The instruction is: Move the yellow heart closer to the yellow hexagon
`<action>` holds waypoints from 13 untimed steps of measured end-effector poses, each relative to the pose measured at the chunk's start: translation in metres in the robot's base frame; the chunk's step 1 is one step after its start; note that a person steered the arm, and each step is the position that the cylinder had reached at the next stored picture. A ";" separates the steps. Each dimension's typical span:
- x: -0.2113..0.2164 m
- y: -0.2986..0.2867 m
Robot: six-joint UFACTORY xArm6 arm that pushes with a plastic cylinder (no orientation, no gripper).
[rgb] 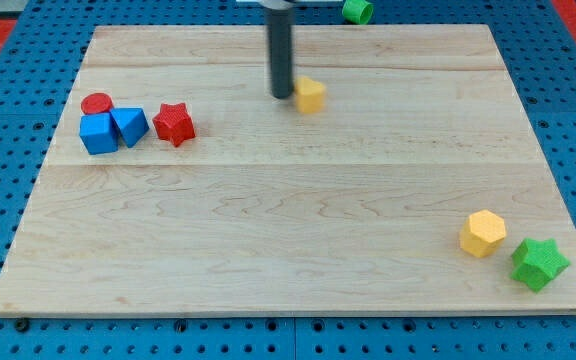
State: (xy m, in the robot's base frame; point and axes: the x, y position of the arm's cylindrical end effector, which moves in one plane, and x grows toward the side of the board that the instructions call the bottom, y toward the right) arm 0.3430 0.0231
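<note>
The yellow heart (310, 95) lies near the view's top centre on the wooden board (288, 220). My tip (282, 96) is at the end of the dark rod, right beside the heart's left side, touching or nearly touching it. The yellow hexagon (483, 233) lies far off at the view's bottom right, next to a green star (539, 263).
At the view's left a red cylinder (96, 103), a blue cube (98, 133), a blue triangular block (130, 125) and a red star (174, 124) sit in a cluster. A green block (357, 11) lies off the board at the view's top.
</note>
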 end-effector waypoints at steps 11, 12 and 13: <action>0.131 0.183; 0.157 0.177; 0.132 0.181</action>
State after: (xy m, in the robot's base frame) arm 0.4749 0.2043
